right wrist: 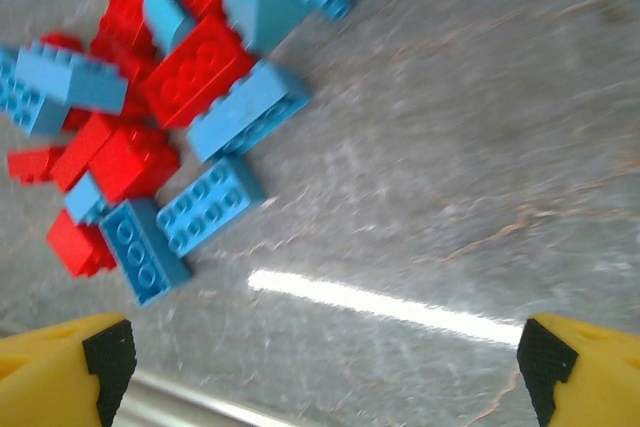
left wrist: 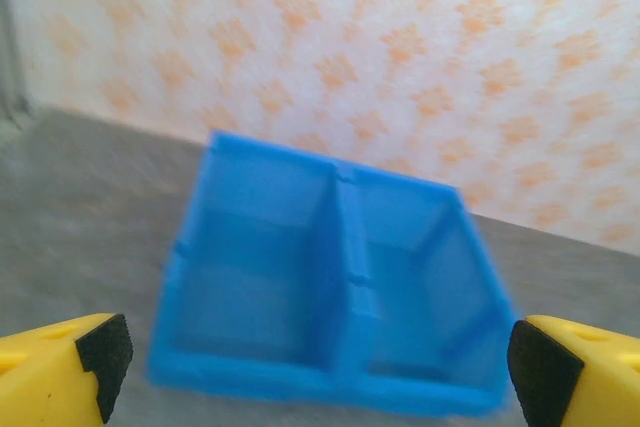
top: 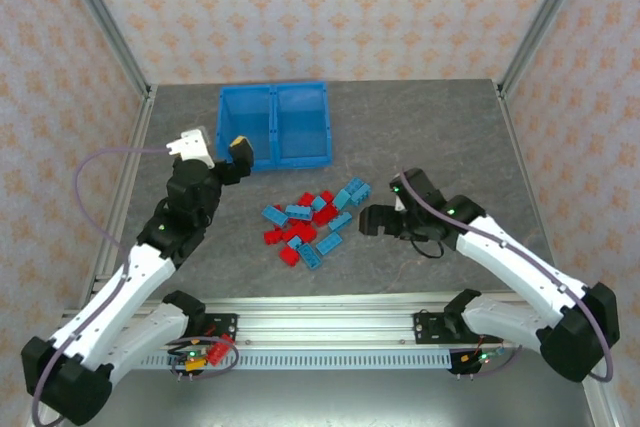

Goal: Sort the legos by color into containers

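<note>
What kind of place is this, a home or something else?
Probably a robot lab test cell, not a home: a grey table boxed in by metal frame posts and patterned backdrop walls, robot arms bolted to a rail, plus toy bricks and a blue bin.

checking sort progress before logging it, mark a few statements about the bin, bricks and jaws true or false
1. Both compartments of the bin are empty. True.
2. The legos lie piled on the table, outside the bin. True.
3. The right jaws are shut on a red brick. False: they stand open and empty, right of the pile.
4. Every brick is red. False: red and light blue are mixed.
5. The left jaws stand open near the bin. True.
</note>
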{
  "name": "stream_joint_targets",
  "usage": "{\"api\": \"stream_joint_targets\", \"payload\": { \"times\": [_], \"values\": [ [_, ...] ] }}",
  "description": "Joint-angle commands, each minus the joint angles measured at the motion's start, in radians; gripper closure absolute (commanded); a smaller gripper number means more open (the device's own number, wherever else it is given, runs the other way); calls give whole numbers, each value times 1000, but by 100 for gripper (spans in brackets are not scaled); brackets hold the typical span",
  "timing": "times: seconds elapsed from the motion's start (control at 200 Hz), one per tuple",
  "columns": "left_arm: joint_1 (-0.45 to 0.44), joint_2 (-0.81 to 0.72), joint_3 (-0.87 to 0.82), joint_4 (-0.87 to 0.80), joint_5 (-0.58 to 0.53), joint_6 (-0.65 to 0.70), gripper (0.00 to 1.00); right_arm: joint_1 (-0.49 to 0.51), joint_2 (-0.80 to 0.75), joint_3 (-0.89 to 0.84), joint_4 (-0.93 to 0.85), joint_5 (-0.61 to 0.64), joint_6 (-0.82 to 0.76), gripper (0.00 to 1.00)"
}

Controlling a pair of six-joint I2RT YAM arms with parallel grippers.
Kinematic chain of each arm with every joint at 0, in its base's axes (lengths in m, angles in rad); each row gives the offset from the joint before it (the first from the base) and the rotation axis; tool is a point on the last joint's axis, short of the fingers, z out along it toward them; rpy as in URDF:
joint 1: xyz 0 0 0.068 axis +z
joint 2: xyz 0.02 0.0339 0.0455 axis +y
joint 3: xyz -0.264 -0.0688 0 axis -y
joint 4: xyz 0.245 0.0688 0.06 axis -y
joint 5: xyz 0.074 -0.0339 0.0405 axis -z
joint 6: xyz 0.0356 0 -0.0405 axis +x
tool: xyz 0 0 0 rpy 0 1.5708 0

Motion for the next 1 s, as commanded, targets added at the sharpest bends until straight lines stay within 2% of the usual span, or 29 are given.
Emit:
{"api": "stream_joint_targets", "payload": {
  "times": [0.0,0.105,0.18,0.34,0.511,0.676,0.821,0.996],
  "values": [
    [-58,36,9,-388,52,-400,1,63,47,32,74,-26,46,1],
    [-115,102,-47,-434,80,-644,8,100,107,50,134,-4,54,1],
    [-133,162,-86,-396,133,-722,12,119,168,78,122,16,44,1],
    [-162,311,-74,-330,162,-744,12,172,191,91,106,61,33,1],
    [-163,497,7,-339,198,-753,20,179,161,44,115,81,58,1],
    [-163,596,63,-340,166,-731,22,179,139,36,100,99,49,1],
    [-162,634,69,-362,134,-754,39,179,139,50,76,121,28,1],
    [-163,654,37,-328,157,-767,55,179,144,55,84,124,26,1]
  ]
}}
